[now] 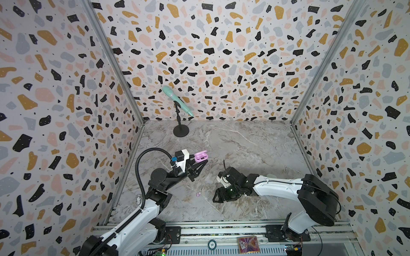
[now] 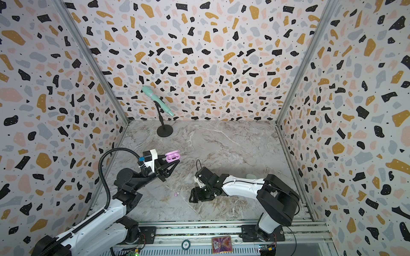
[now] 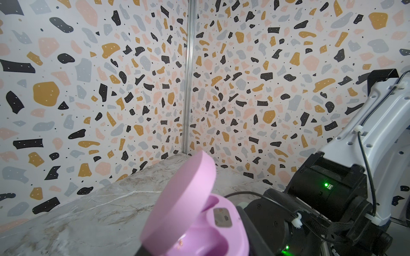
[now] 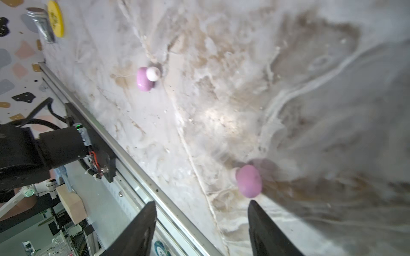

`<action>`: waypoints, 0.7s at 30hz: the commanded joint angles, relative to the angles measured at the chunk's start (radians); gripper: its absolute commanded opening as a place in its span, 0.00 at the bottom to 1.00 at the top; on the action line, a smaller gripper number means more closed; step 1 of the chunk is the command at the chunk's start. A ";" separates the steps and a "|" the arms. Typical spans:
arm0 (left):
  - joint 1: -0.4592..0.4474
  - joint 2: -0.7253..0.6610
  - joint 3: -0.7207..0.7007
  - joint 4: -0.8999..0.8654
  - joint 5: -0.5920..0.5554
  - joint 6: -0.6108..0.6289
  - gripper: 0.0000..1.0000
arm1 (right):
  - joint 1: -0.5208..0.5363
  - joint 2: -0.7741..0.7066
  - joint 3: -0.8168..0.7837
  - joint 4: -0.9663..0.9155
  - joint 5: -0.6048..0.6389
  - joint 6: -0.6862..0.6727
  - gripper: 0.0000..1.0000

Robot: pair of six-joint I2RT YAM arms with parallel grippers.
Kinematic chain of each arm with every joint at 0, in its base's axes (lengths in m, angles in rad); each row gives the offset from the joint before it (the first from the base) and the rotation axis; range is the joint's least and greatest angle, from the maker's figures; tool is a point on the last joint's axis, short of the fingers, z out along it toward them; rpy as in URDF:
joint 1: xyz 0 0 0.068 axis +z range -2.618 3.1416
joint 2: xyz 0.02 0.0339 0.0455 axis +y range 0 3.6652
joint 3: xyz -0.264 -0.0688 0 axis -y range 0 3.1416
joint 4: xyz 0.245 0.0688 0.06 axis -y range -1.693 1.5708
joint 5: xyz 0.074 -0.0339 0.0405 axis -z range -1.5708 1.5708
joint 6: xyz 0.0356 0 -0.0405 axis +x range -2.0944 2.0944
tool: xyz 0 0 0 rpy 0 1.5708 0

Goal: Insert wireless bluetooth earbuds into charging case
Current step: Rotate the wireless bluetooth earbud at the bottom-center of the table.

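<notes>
Pink case (image 1: 200, 156), lid open, clamped aloft by the left pincer (image 1: 205, 161); the right pincer (image 4: 202, 206) gapes empty over the bench (image 4: 221, 110), one bud (image 4: 248, 180) just off its fingertip, second bud (image 4: 145, 78) beyond. Tiny, light, slick: probably pinch across the rounded body.

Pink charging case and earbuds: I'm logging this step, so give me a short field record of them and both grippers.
case: pink charging case, lid open, held above the table
left gripper: shut on the case
right gripper: open, low over the table
near earbud: pink, on the table just ahead of one fingertip, not gripped
far earbud: pink, loose on the table between the arms
</notes>
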 commanded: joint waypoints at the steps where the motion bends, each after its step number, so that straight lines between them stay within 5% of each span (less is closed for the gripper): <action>1: 0.007 -0.023 -0.015 0.044 -0.006 -0.008 0.07 | 0.014 -0.003 0.055 0.016 -0.028 0.005 0.66; 21: 0.012 -0.064 -0.021 0.006 -0.013 -0.008 0.07 | 0.044 0.083 0.166 -0.148 0.140 -0.030 0.67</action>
